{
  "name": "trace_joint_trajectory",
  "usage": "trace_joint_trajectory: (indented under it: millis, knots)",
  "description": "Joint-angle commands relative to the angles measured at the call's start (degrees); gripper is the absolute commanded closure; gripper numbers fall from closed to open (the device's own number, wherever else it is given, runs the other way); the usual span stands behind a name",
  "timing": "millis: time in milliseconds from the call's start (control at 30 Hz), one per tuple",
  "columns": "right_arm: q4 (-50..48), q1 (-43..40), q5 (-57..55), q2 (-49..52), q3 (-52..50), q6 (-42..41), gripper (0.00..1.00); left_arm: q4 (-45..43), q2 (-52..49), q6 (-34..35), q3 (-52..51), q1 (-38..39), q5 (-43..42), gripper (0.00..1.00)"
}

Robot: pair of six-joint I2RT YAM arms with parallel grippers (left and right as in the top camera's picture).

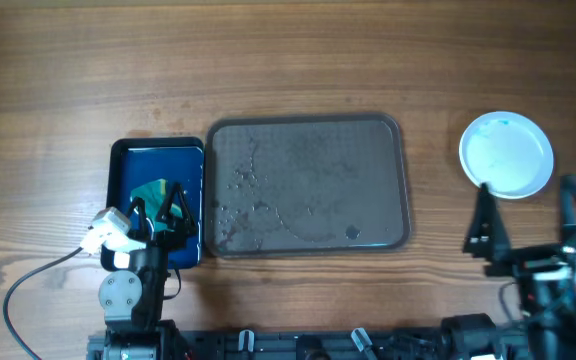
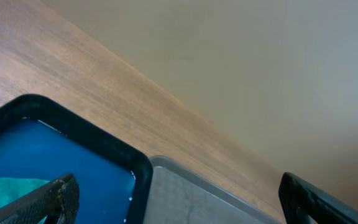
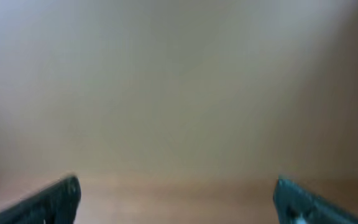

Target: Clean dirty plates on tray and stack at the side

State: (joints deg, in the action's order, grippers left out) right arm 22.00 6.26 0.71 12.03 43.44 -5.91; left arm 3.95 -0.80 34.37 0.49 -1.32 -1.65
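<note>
On the left, the left gripper [image 1: 160,208] is hanging wide open and holding nothing over the small blue tray [image 1: 158,146], where a teal cloth [image 1: 149,192] is lying. In the middle, the tray [image 1: 308,122] is sitting just beside the blue one, with droplets [image 1: 236,184] glistening on its left part. At the far right, the plates [image 1: 506,155] are resting on the table [image 1: 268,60], well apart from the tray; how many are stacked is not showing. Nearer than them, the right gripper [image 1: 526,215] is gaping wide, gripping nothing.
</note>
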Motion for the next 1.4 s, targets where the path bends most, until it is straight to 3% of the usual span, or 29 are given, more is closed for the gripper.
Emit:
trace_joint_trajectory:
  millis: [0,267,467,633,733,933,1067,1300,1367]
  knots:
    - [-11.8,-0.3,2.9,-8.9,-16.3,-10.1,0.00,0.4,0.5,-0.9,-0.2,-0.4,-0.9,0.00]
    - [-34.7,-0.3,3.9,-11.7,-37.3,-14.6,0.00,0.4,0.5,-0.9,-0.2,-0.4,-0.9,0.00]
    - [-41.8,-0.3,3.8,-11.7,-43.2,-14.3,0.00,0.4,0.5,-0.9,-0.2,-0.4,-0.9,0.00]
    - [-39.9,-0.3,3.7,-11.7,-43.2,-11.8,0.00,0.4,0.5,-0.9,-0.2,-0.4,-0.9,0.00]
    - [-32.7,-0.3,3.9,-11.7,-43.2,-11.6,0.00,0.4,0.5,-0.9,-0.2,-0.4,-0.9,0.00]
    - [-23.1,-0.3,9.9,-11.7,-43.2,-2.3,0.00,0.4,0.5,-0.9,-0.2,-0.4,-0.9,0.00]
    - [-22.8,-0.3,10.6,-11.7,-43.2,1.3,0.00,0.4,0.5,-0.9,-0.2,-0.4,-0.9,0.00]
    - [-22.8,-0.3,11.0,-11.7,-43.2,0.5,0.00,0.4,0.5,-0.9,-0.2,-0.4,-0.9,0.00]
    - [-22.8,-0.3,11.0,-11.6,-43.2,4.5,0.00,0.4,0.5,-0.9,-0.2,-0.4,-0.9,0.00]
